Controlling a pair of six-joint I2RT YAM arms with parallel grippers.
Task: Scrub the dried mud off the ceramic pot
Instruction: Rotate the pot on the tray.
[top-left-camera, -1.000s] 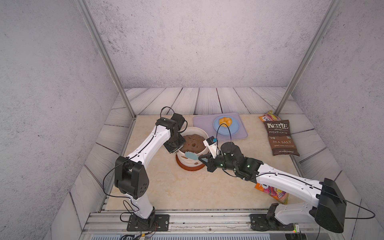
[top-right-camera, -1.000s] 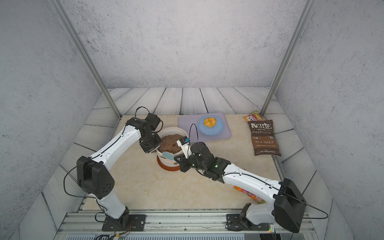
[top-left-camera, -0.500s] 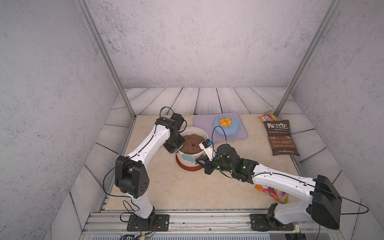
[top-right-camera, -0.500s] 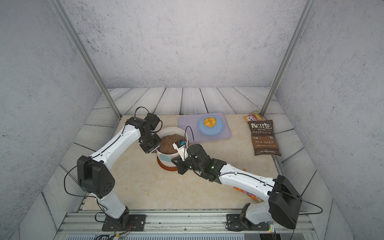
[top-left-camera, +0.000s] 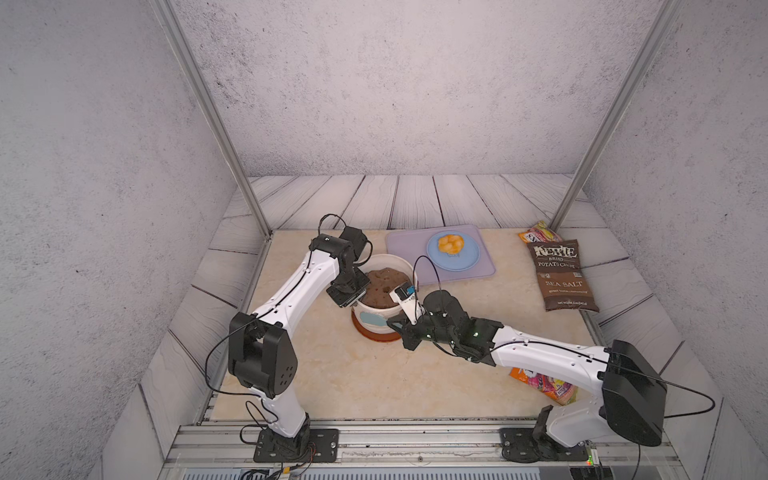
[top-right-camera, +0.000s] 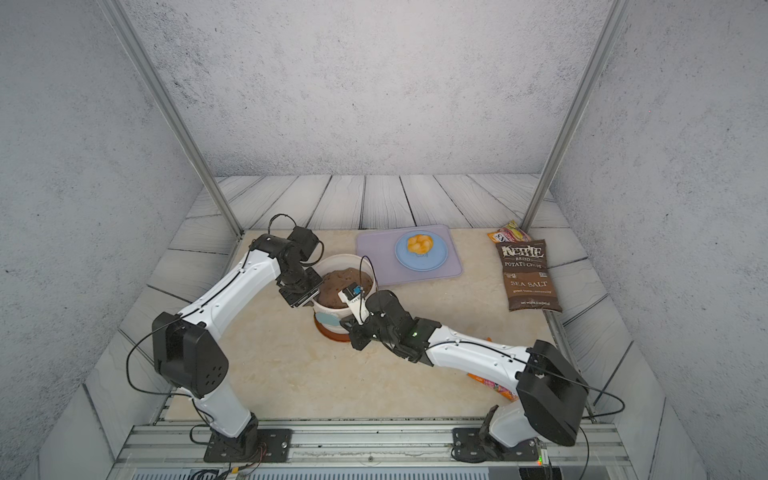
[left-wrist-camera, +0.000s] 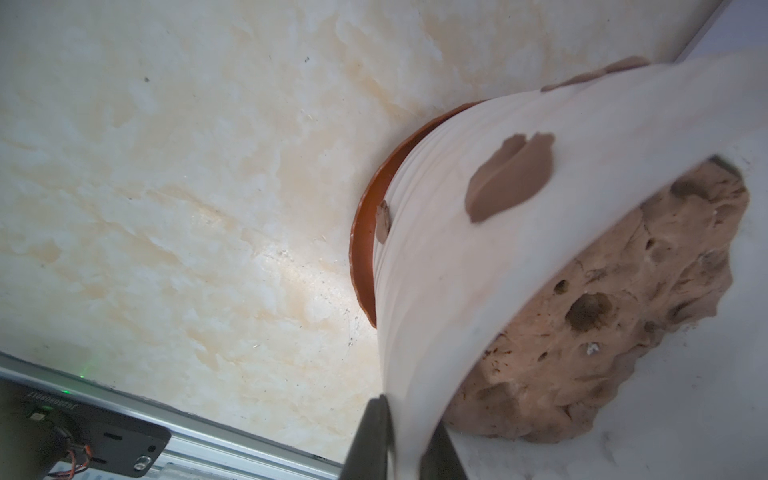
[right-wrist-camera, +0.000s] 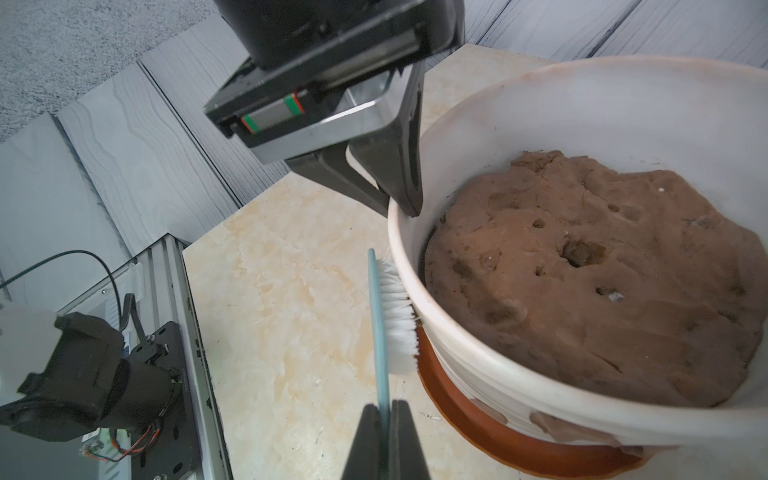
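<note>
While the pot (right-wrist-camera: 453, 345) stands on a saucer (right-wrist-camera: 494, 442) on the table (top-left-camera: 332, 374), its rim is pinched by the left gripper (left-wrist-camera: 405, 444), one finger inside and one outside. A brush (right-wrist-camera: 380, 332) is clamped by its thin blue handle in the right gripper (right-wrist-camera: 384, 436), and its white bristles are pressed against the pot's outer wall just below the rim. Mud (left-wrist-camera: 507, 178) is seen as flat brown blobs stuck on that wall. Soil (right-wrist-camera: 602, 270) is heaped inside.
</note>
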